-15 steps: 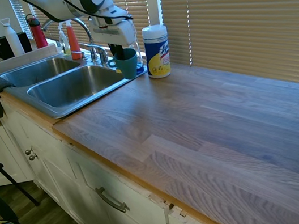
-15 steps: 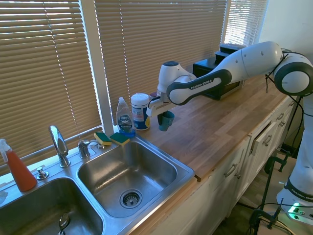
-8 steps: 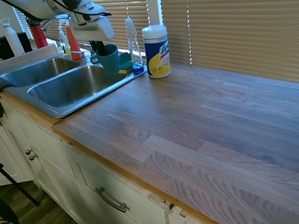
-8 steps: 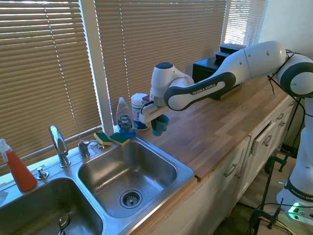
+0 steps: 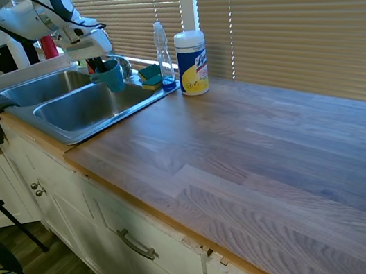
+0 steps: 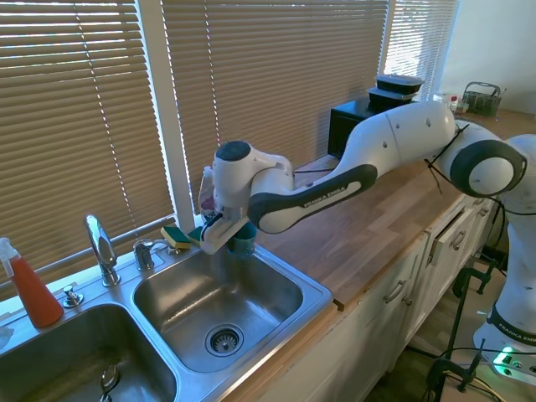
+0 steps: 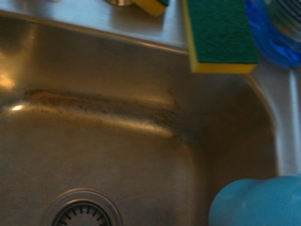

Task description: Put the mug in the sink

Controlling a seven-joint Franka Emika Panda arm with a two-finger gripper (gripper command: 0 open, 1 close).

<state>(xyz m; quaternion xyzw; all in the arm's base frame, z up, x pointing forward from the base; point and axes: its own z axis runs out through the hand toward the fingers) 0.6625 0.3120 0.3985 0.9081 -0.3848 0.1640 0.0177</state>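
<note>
The teal-blue mug (image 5: pixel 112 76) hangs in the air over the back part of the sink's (image 5: pixel 63 133) basin nearest the wooden counter. My gripper (image 5: pixel 100 68) is shut on its rim from above. From the other side the mug (image 6: pixel 244 242) shows just above the basin's (image 6: pixel 280 266) far edge, with the gripper (image 6: pixel 234 237) coming in from the counter side. In the wrist view a piece of the mug (image 7: pixel 259 203) rises at the bottom right, over the steel basin floor and the drain (image 7: pixel 81 213).
Two teal-and-yellow sponges (image 5: pixel 150 76) and a dish soap bottle (image 5: pixel 163 50) stand on the sink's back ledge, with a white wipes canister (image 5: pixel 192 63) beside them. The curved faucet (image 6: pixel 100 248) and an orange spray bottle (image 6: pixel 32 291) stand behind the other basin.
The arm has carried the mug from beside the wipes canister, past the soap bottle and sponges, out over the sink basin. The mug has stayed at the same height.
</note>
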